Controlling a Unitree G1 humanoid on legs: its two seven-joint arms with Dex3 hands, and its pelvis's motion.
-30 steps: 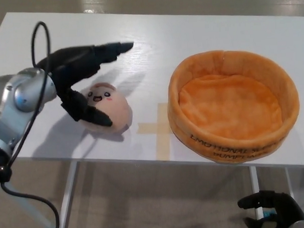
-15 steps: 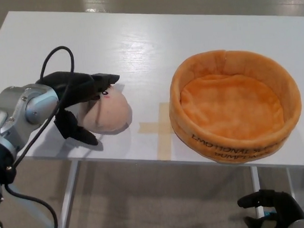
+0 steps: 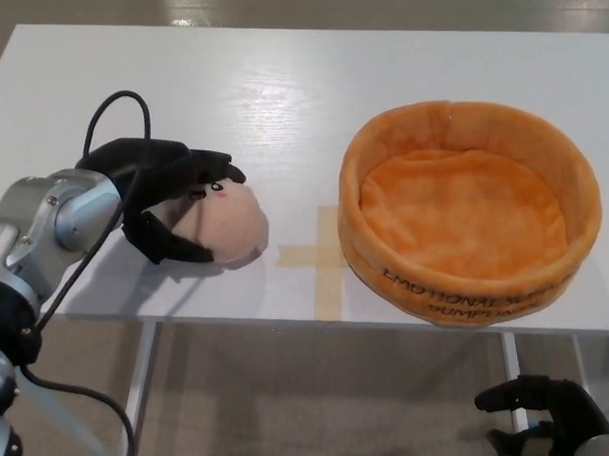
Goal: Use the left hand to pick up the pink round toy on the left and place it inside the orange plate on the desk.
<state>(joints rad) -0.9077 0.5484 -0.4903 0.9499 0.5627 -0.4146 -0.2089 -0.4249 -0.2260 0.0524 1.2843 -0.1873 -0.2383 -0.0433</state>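
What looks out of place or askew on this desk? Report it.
Nothing stands out. The pink round toy sits on the white desk with the left hand wrapped around it. The orange plate stands upright, empty and undamaged, beside a tape cross. The right hand hangs below the desk edge.
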